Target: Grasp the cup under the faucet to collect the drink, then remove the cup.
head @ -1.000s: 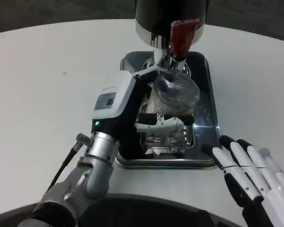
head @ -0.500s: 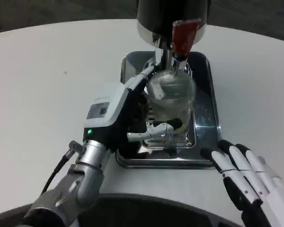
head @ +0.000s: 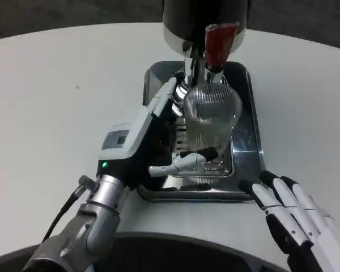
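Under faucet (head: 199,67), cup (head: 210,120) released by left hand (head: 158,136)

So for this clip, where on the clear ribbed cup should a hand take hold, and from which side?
Around the ribbed side wall of the cup, at mid-height, coming from the robot's left, as the left hand did. The cup stands upright on the steel tray, its rim right beneath the faucet with the red handle, so a grasp from above looks blocked.

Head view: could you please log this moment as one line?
left hand: releases cup | cup: under faucet, over tray | right hand: open, above table
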